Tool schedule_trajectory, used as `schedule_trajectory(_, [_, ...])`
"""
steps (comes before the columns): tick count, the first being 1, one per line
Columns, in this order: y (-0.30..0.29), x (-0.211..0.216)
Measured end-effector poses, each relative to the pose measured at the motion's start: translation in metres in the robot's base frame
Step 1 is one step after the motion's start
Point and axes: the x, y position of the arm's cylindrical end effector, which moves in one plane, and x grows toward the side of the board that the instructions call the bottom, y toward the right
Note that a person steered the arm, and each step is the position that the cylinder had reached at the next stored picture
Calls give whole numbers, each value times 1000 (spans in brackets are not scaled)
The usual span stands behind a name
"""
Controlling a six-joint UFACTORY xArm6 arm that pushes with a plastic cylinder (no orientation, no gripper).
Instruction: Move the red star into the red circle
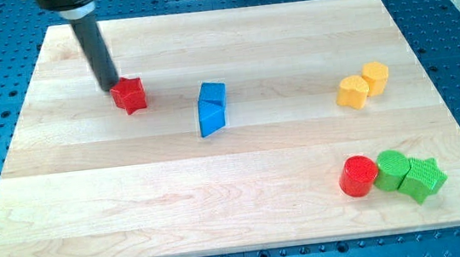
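Observation:
The red star (130, 94) lies on the wooden board at the view's upper left. My tip (111, 88) touches the star's upper left side. The red circle (358, 175) stands at the view's lower right, far from the star. It touches a green circle (391, 170), which sits next to a green star (424, 178).
A blue cube (212, 94) and a blue triangle (209, 119) sit together near the board's middle, between the star and the red circle. A yellow heart (351, 92) and a yellow hexagon (374, 76) sit at the view's right. The board (93, 211) lies on a blue perforated table.

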Motion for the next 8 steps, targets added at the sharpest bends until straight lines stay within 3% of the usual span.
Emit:
schedule_trajectory(1, [23, 11])
schedule_trajectory(2, [25, 107])
schedule_trajectory(3, [6, 121])
schedule_trajectory(4, [-65, 160])
schedule_trajectory(5, [22, 164])
schedule_trajectory(6, [135, 199])
schedule_trajectory(7, [119, 206])
schedule_trajectory(8, [185, 210])
